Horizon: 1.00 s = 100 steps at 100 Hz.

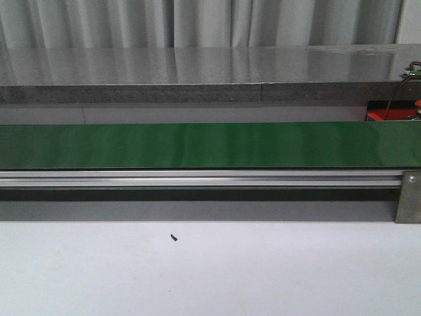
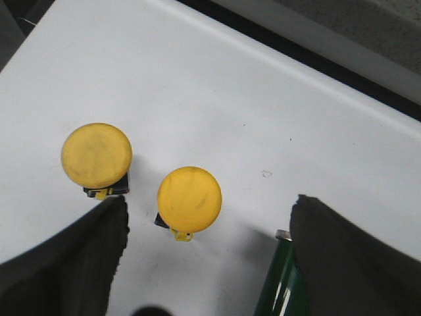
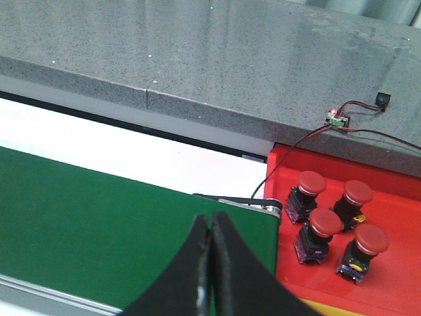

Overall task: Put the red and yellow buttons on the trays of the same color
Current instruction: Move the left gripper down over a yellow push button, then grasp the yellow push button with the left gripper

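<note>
Two yellow buttons (image 2: 97,153) (image 2: 189,199) stand caps up on the white table in the left wrist view. My left gripper (image 2: 209,203) hangs open above them, and the nearer button lies between its dark fingers (image 2: 79,257), untouched. Several red buttons (image 3: 322,227) stand in the red tray (image 3: 404,210) just past the end of the green belt (image 3: 99,217). My right gripper (image 3: 212,218) hovers over that belt end, shut on nothing. A thin yellow edge (image 3: 316,307) shows beside the red tray. Neither gripper appears in the front view.
The green conveyor belt (image 1: 197,145) runs across the front view on an aluminium rail (image 1: 197,178), with nothing on it. Behind it is a grey stone ledge (image 1: 197,72) carrying a small wired board (image 3: 337,120). The belt's roller end (image 2: 279,276) sits by my left gripper's right finger.
</note>
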Motion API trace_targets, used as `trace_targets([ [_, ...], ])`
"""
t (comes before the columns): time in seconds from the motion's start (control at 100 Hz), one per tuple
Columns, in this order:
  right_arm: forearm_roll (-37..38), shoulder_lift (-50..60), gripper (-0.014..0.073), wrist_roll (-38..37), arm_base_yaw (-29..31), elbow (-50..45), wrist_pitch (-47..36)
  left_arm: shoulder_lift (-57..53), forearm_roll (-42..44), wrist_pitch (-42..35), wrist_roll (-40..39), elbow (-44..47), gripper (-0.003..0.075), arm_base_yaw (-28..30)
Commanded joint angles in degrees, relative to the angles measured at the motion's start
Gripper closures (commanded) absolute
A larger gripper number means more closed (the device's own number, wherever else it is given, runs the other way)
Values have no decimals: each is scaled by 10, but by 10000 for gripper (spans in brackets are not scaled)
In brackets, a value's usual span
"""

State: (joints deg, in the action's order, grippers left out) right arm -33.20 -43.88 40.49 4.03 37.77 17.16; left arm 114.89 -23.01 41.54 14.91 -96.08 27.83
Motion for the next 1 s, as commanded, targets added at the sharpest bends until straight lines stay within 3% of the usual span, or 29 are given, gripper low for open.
trace_targets([
  [0.0, -9, 5, 662, 0, -1, 16, -35, -18, -31, -29, -7, -19, 209, 2],
  [0.99, -9, 5, 662, 0, -1, 16, -35, 63, -44, -80, -22, -24, 221, -1],
])
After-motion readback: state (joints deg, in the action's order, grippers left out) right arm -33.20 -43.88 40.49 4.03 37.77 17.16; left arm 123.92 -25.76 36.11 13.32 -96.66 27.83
